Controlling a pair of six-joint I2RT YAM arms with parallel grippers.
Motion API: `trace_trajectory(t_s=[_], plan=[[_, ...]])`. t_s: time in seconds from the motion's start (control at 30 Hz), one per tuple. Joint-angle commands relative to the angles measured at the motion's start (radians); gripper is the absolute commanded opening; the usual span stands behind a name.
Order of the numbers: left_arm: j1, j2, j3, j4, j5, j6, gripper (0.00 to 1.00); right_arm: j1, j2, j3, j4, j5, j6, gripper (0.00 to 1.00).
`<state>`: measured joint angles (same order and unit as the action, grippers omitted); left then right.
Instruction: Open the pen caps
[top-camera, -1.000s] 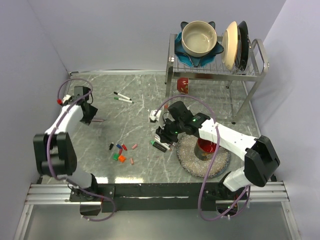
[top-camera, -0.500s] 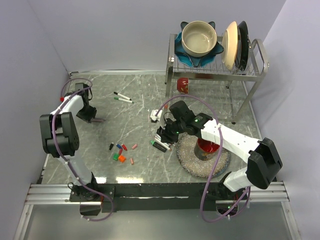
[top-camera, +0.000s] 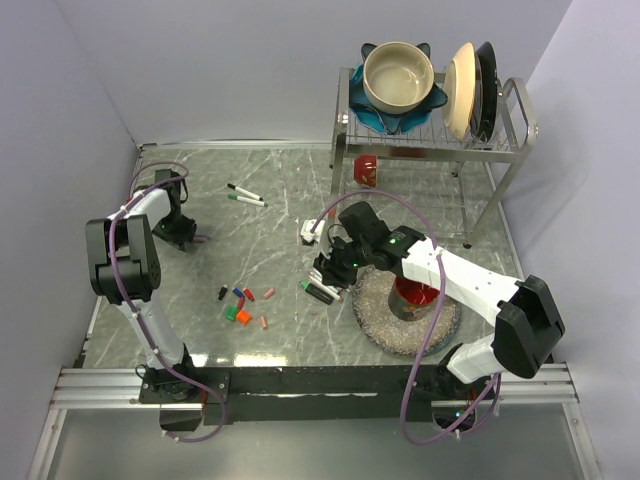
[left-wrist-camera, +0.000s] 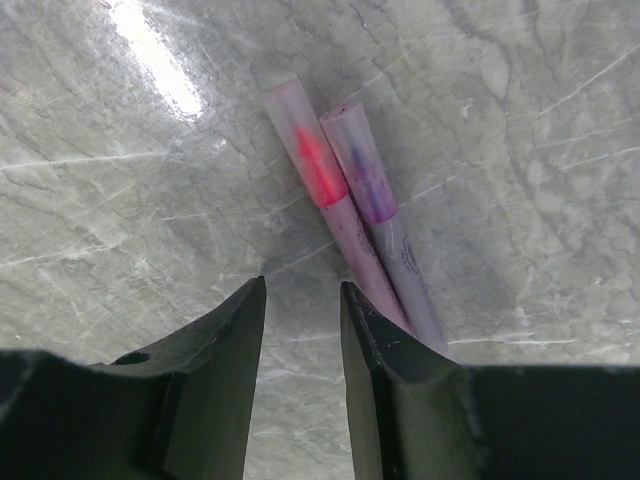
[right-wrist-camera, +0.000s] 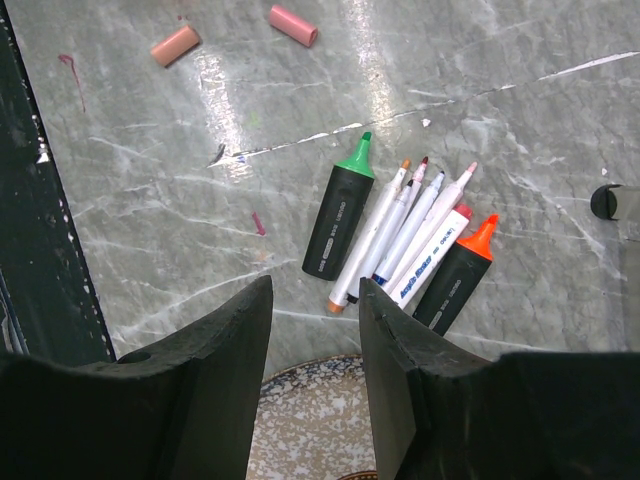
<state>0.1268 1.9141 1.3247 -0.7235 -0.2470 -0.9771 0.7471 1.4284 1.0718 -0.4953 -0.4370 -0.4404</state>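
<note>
We judge it mostly done: loose pen caps (top-camera: 243, 303) lie mid-surface and uncapped markers (right-wrist-camera: 400, 235) sit under the right pincer (right-wrist-camera: 315, 290), which is open and empty. The left pincer (left-wrist-camera: 300, 290), also open and empty, hovers beside two pens (left-wrist-camera: 410, 275) with clear caps (left-wrist-camera: 305, 150) on; those remain.

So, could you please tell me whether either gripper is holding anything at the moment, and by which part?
Nothing is held: the left gripper and the right gripper both stand open, with nothing between their fingers.

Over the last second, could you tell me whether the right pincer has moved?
No: the right pincer still hovers over the markers beside the speckled mat.
</note>
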Motion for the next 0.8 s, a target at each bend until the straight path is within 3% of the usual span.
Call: trace_trajectory(t_s=[0.0,0.2,0.77], plan=[[-0.001,-0.02,0.028,-0.008,0.011,0.025,0.41,-0.008,-0.014,0.016,0.006,-0.006,-0.012,0.48],[-0.001,-0.078,0.013,0.015,0.02,0.02,0.41,-0.006,-0.006,0.016,0.003,-0.009,-0.014,0.48],[0.0,0.013,0.067,-0.02,0.018,0.034,0.46,-0.006,-0.002,0.019,0.0,-0.011,-0.018,0.48]])
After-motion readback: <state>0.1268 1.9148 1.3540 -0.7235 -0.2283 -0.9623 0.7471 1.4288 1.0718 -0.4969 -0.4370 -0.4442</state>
